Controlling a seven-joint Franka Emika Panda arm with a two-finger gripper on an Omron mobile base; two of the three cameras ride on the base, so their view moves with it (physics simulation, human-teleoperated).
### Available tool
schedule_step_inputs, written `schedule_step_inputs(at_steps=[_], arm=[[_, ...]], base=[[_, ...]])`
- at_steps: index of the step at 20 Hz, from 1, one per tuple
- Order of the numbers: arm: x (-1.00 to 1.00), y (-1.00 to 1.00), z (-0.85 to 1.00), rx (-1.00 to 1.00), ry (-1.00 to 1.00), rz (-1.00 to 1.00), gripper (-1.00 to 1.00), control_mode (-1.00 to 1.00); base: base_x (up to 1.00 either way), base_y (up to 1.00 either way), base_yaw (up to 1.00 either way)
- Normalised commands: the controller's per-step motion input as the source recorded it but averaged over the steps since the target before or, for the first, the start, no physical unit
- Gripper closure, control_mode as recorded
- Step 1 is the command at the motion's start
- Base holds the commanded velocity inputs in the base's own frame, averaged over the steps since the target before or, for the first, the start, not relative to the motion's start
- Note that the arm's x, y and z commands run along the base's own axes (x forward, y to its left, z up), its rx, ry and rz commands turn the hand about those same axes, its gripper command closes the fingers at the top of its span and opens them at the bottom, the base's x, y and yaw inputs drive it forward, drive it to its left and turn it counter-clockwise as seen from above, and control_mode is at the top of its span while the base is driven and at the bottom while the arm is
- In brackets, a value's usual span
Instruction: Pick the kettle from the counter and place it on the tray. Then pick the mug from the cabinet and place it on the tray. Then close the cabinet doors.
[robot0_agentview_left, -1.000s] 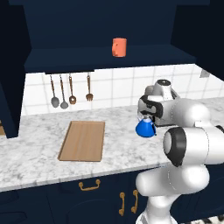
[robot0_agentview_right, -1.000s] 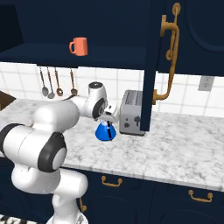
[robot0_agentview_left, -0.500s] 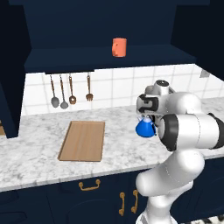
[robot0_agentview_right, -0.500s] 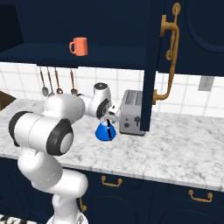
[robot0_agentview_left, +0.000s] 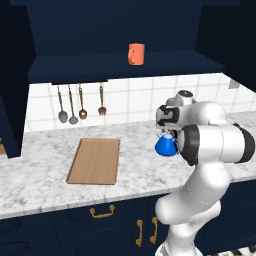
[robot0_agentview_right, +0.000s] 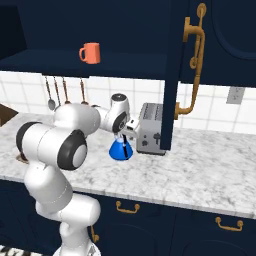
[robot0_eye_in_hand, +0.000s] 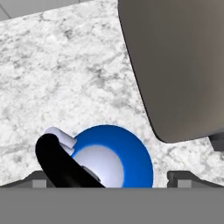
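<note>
1. Kettle (robot0_agentview_left: 165, 145): glossy blue, standing upright on the counter (robot0_agentview_left: 45, 185) beneath the robot's hand; also visible from the right side (robot0_agentview_right: 120, 150) and, from above, as a blue dome with a black arched handle across it (robot0_eye_in_hand: 114, 161).
2. Gripper (robot0_eye_in_hand: 109, 178): poised directly over the kettle, fingertips spread wide to either side of the blue body, one fingertip (robot0_eye_in_hand: 38, 179) at the lower left and the other at the lower right of the hand view; nothing clamped between them. Contact with the kettle not discernible.
3. Toaster (robot0_agentview_right: 150, 129): silver, just beside the kettle on the marbled surface; seen in the hand view as a large grey rounded block (robot0_eye_in_hand: 179, 70) above and to the right of the kettle.
4. Tray (robot0_agentview_left: 95, 160): light-brown wooden board, lying flat on the counter well apart from the kettle, toward the left in the left base view; bare on top.
5. Mug (robot0_agentview_left: 136, 53): orange-red, upright on the shelf of the cabinet (robot0_agentview_left: 125, 67), above the counter; handle visible to one side in the right base view (robot0_agentview_right: 90, 52).
6. Cabinet doors: swung open; one dark navy panel (robot0_agentview_right: 172, 75) edge-on in the right base view, with a vertical brass bar handle (robot0_agentview_right: 194, 60) beside it.
7. Utensils (robot0_agentview_left: 80, 102): hanging in a row on the white tiled wall below the cabinet shelf, behind the tray.
8. Drawers (robot0_agentview_left: 110, 220): dark navy with brass handles, below the counter edge.
</note>
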Motion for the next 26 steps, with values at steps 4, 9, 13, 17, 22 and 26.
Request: schedule_step_inputs(at_steps=[4,9,13,17,22,26], arm=[[-0.01,0.07,-0.37,0.00,0.00,-0.05,-1.00,-1.00],[-0.02,0.05,-0.50,0.00,0.00,-0.07,1.00,-1.00],[-0.24,0.05,-0.56,0.00,0.00,-0.04,1.00,-1.00],[-0.32,0.24,-0.51,0.01,0.00,-0.01,1.00,-1.00],[-0.53,0.38,-0.11,0.13,-0.04,0.00,1.00,-1.00],[-0.56,0.36,0.28,0.15,-0.02,0.00,1.00,-1.00]], base=[[0.00,0.00,0.00],[0.00,0.00,0.00],[0.00,0.00,0.00],[0.00,0.00,0.00],[0.00,0.00,0.00],[0.00,0.00,0.00]])
